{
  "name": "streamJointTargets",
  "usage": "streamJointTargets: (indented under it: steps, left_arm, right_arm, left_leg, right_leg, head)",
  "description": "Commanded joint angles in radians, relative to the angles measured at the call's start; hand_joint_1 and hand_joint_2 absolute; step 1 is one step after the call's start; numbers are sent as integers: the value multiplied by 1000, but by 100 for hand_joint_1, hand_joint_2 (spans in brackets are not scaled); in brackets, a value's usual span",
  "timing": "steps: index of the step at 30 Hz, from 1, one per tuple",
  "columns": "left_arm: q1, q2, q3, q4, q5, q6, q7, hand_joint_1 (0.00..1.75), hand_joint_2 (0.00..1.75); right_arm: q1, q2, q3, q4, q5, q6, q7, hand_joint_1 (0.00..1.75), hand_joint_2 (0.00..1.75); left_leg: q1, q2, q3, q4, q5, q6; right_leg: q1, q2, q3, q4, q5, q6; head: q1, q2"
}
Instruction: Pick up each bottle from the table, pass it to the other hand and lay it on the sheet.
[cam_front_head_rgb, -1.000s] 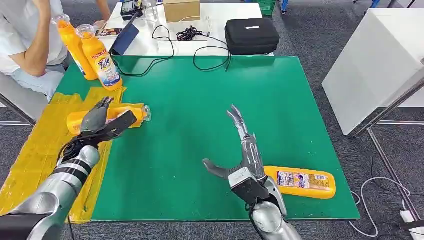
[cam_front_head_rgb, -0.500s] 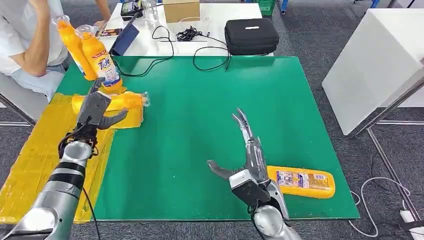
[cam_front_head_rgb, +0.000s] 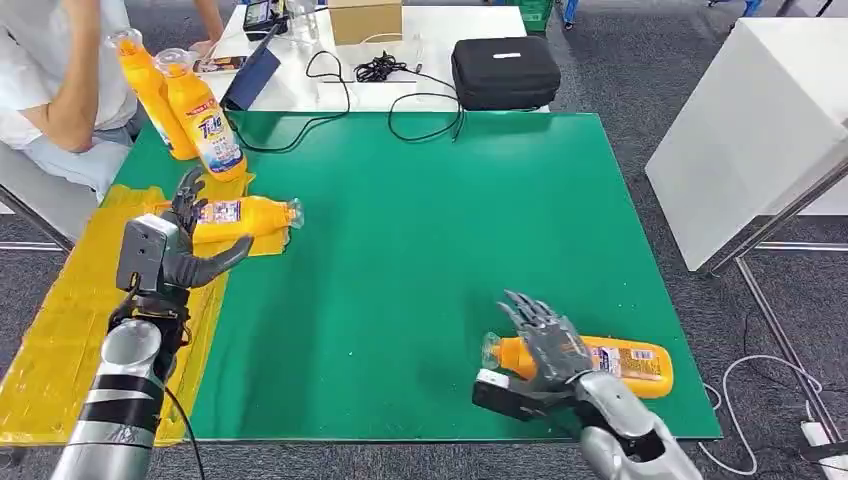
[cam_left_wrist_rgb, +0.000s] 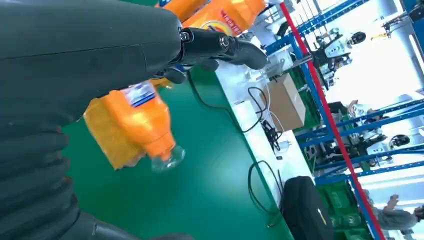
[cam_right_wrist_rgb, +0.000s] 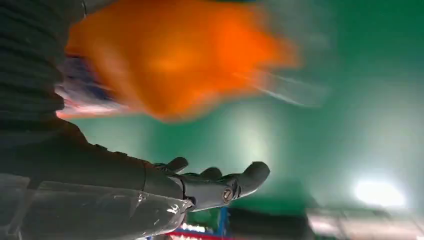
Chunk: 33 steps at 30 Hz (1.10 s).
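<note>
From the head view, the left hand (cam_front_head_rgb: 178, 247) hovers with fingers spread, holding nothing, beside an orange detergent bottle (cam_front_head_rgb: 243, 214) lying on the yellow sheet (cam_front_head_rgb: 70, 300); two more orange bottles (cam_front_head_rgb: 200, 115) stand upright at the green table (cam_front_head_rgb: 400, 250) corner. The right hand (cam_front_head_rgb: 545, 345), fingers apart, reaches over a second lying bottle (cam_front_head_rgb: 600, 362) near the front edge; whether it touches is unclear. The left wrist view shows the first bottle's clear cap (cam_left_wrist_rgb: 167, 159). The right wrist view shows a blurred orange bottle (cam_right_wrist_rgb: 170, 55) beside that hand's extended fingers (cam_right_wrist_rgb: 220, 187).
</note>
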Motion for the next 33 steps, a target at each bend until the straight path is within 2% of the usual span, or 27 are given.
streamJointTargets:
  steps: [1, 6, 8, 9, 10, 21, 25, 29, 31, 33]
  left_arm:
    - [-14, -40, -27, 64, 31, 1, -20, 0, 175]
    - [-14, -39, -27, 63, 31, 1, -20, 0, 175]
    - [-19, -38, -40, 71, 36, 2, -20, 0, 175]
    - [-23, -39, -45, 78, 37, 2, -21, 0, 175]
    - [-22, -42, -47, 81, 39, 5, -21, 0, 175]
    - [8, -52, -54, 80, 11, 47, -13, 0, 175]
    - [19, -53, -47, 72, 9, 45, -12, 0, 175]
    - [11, -55, -50, 85, 10, 42, -12, 0, 175]
    - [9, -56, -54, 89, 10, 40, -12, 0, 175]
    - [5, -57, -58, 97, 9, 42, -9, 0, 175]
  right_arm:
    - [-138, -230, 6, 230, -75, 81, -21, 0, 175]
    - [-136, -223, 11, 229, -71, 79, -17, 0, 175]
    - [-138, -249, 7, 238, -118, 108, -15, 0, 175]
    - [-140, -263, 4, 248, -127, 112, -19, 0, 175]
    - [-140, -274, -1, 258, -128, 113, -22, 0, 175]
    - [-127, -195, -52, 282, -68, 39, 20, 0, 175]
    - [-104, -228, -41, 237, -58, 81, 34, 0, 175]
    - [-89, -256, -45, 241, -85, 128, 22, 0, 175]
    - [-91, -230, -49, 274, -71, 110, 28, 175, 175]
    - [-99, -205, -42, 303, -63, 94, 19, 175, 175]
  left_leg:
    - [0, 0, 6, 0, -2, 0]
    - [0, 0, 5, -1, -1, -1]
    - [2, 1, 13, 0, -5, -2]
    - [0, 0, 3, -1, 0, 0]
    - [1, 1, 6, 0, -2, -1]
    - [2, 2, 6, -1, -1, -1]
    - [2, 3, 10, -2, -3, -2]
    - [1, 1, 5, -1, -1, 0]
    - [2, 0, 8, -1, -2, -1]
    - [2, 1, 6, -1, -1, -1]
  right_leg:
    - [0, -2, 6, 0, -2, -1]
    - [1, -1, 5, -1, -1, -1]
    - [3, -2, 12, -1, -5, -3]
    - [1, -1, 3, -1, -1, -1]
    - [3, -2, 5, -1, -2, -1]
    - [2, -1, 6, -2, -1, -1]
    - [3, 0, 9, -2, -2, -2]
    - [2, -1, 4, -1, -1, -1]
    - [3, -2, 7, -1, -2, -2]
    - [3, -1, 6, -2, -1, -1]
  head:
    - [0, 0]
    - [0, 0]
    - [0, 0]
    - [0, 0]
    - [-1, 0]
    - [0, 0]
    - [0, 0]
    - [0, 0]
    - [0, 0]
    - [0, 0]
